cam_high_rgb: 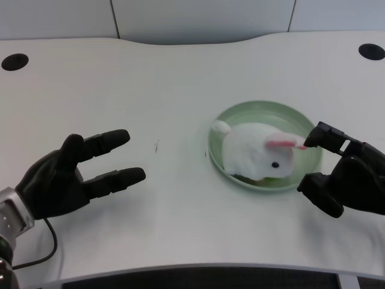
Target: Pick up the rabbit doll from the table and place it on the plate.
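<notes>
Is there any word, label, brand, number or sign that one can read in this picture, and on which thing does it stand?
None: no readable text shows anywhere.
Rabbit doll: plain white, no tag visible.
Plate: plain green, no mark.
Table: only a few small dark specks, not writing.
Left hand: plain black, no label; its fingers are apart and hold nothing.

White rabbit doll [255,150] with pink ears and black eye; pale green plate [264,111]; white worktop [180,78]; black left hand [66,177].
</notes>
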You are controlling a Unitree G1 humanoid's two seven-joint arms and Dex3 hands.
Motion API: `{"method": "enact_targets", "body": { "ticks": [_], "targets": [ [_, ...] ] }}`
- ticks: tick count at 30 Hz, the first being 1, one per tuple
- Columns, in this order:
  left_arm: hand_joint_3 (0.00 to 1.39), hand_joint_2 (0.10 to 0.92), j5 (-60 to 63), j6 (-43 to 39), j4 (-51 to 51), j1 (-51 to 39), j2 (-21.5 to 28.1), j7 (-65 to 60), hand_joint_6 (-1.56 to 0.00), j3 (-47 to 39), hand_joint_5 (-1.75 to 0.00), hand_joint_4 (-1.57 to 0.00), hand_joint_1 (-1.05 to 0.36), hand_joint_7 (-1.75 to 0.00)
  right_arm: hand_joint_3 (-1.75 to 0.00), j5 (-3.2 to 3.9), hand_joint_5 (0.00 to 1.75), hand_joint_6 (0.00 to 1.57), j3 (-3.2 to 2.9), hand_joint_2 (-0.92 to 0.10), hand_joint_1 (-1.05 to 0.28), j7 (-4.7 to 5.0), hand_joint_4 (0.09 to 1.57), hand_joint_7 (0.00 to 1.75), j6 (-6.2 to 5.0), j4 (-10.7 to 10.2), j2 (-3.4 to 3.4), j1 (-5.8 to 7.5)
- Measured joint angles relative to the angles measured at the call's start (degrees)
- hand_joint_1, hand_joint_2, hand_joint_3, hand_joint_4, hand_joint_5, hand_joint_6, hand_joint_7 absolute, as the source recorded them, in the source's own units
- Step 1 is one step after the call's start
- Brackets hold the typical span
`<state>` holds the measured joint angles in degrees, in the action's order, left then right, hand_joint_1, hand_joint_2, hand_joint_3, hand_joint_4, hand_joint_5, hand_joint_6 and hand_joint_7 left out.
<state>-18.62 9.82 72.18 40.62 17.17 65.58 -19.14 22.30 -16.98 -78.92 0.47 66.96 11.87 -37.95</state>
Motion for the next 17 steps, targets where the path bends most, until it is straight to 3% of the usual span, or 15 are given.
{"method": "enact_targets", "body": {
  "ticks": [6, 10, 12, 13, 15, 17],
  "targets": [
    [0.38, 0.921, -0.04, 0.97, 0.03, 0.15, 0.4, -0.79, -0.89, -0.69, -0.25, -0.93, -0.85, -0.05, 0.0, 0.01, 1.75, 0.88, -0.01, -0.89, -0.58, 0.83, 1.04, 1.41, 0.32, 0.0, -0.55, -0.06],
    [0.38, 0.921, -0.03, 1.13, 0.03, 0.15, 0.69, -0.79, -0.89, -0.83, -0.27, -0.92, -0.85, -0.05, 0.0, 0.01, 1.75, 0.88, -0.02, -0.89, -0.6, 0.85, 1.03, 1.36, 0.32, -0.02, -0.62, -0.06],
    [0.36, 0.921, -0.04, 2.29, 0.03, 0.21, 0.75, -0.85, -0.91, -0.93, -0.59, -0.76, -0.84, -0.03, 0.0, 0.01, 1.75, 0.89, -0.02, -0.89, -0.58, 0.85, 1.03, 1.4, 0.32, -0.05, -0.63, -0.06],
    [0.36, 0.921, -0.04, 3.11, 0.07, 0.26, 0.76, -0.94, -0.92, -0.99, -0.67, -0.72, -0.84, -0.03, 0.0, 0.01, 1.75, 0.89, -0.02, -0.9, -0.58, 0.85, 1.03, 1.41, 0.32, -0.07, -0.62, -0.06],
    [0.42, 0.921, 0.16, 4.47, 0.17, 0.51, 0.76, -2.89, -0.96, -0.76, -1.0, -0.62, -0.79, -0.05, 0.0, -0.01, 1.75, 0.89, -0.02, -0.89, -0.59, 0.91, 1.02, 1.35, 0.16, -0.11, -0.62, -0.06],
    [0.5, 0.921, 1.22, 5.3, 0.16, 0.83, 0.86, -7.37, -0.99, 0.05, -1.21, -0.55, -0.74, -0.08, 0.0, -0.01, 1.75, 0.9, -0.02, -0.88, -0.6, 0.97, 1.02, 1.32, 0.16, -0.12, -0.63, -0.09]
  ]
}}
